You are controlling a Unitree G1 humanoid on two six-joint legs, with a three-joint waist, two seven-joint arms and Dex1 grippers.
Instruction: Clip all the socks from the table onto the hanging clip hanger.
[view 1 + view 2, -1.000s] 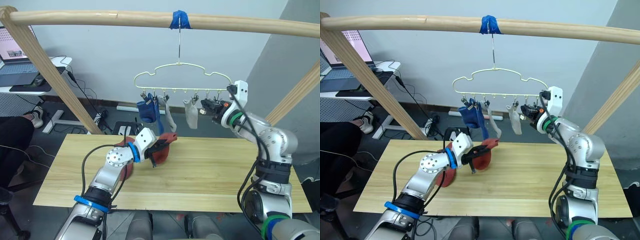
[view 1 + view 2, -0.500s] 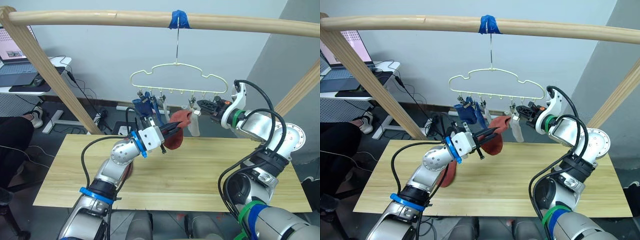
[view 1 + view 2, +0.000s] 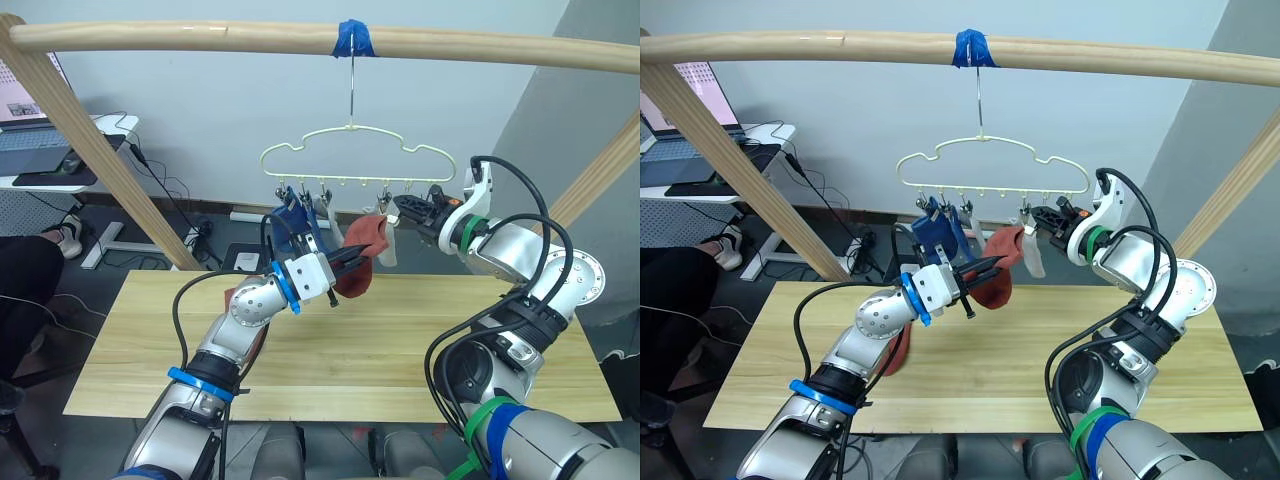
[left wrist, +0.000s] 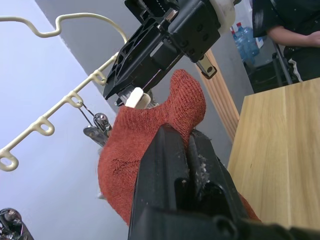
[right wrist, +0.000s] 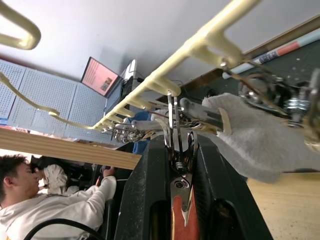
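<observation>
one rust-red sock (image 3: 362,240) between left fingers (image 4: 172,165)

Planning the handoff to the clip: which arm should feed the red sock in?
Left: its pincer grips the rust-red sock beside the clip the right pincer squeezes.

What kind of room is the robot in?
Probably a lab or workshop, not a home: a laptop sits on a side desk with loose cables on the floor, and a wooden pole frame holds the clip hanger.
</observation>
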